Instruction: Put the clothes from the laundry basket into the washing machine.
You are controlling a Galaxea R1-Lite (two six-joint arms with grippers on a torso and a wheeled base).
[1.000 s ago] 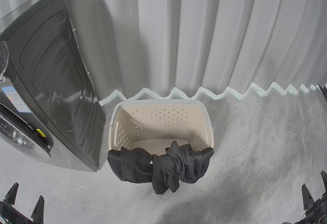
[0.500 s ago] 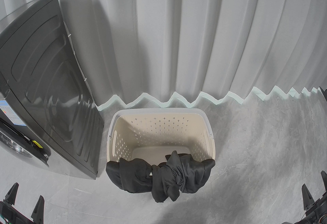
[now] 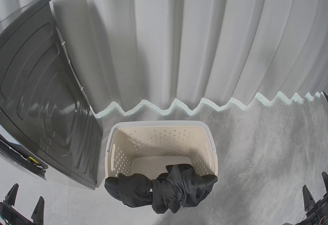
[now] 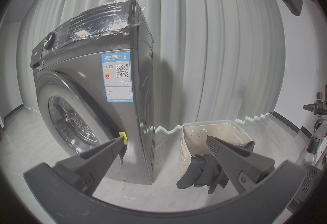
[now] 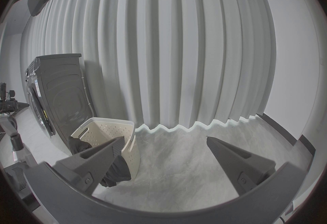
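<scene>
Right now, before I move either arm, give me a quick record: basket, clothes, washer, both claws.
laundry basket: on the floor, right of the washing machine
dark garment: draped over the basket's near rim, partly hanging outside
door: looks ajar
left claw: open, empty, low in front of the machine
right claw: open, empty, low, right of the basket

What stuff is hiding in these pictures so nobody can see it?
- Head view: the front of the washing machine is cut off by the left edge.
- Left wrist view: the drum behind the door glass is too dark to see into, and a finger of the left hand covers the door's lower edge.
- Head view: the dark clothes hide the near floor of the basket. Whether they are one piece or several cannot be told.
</scene>
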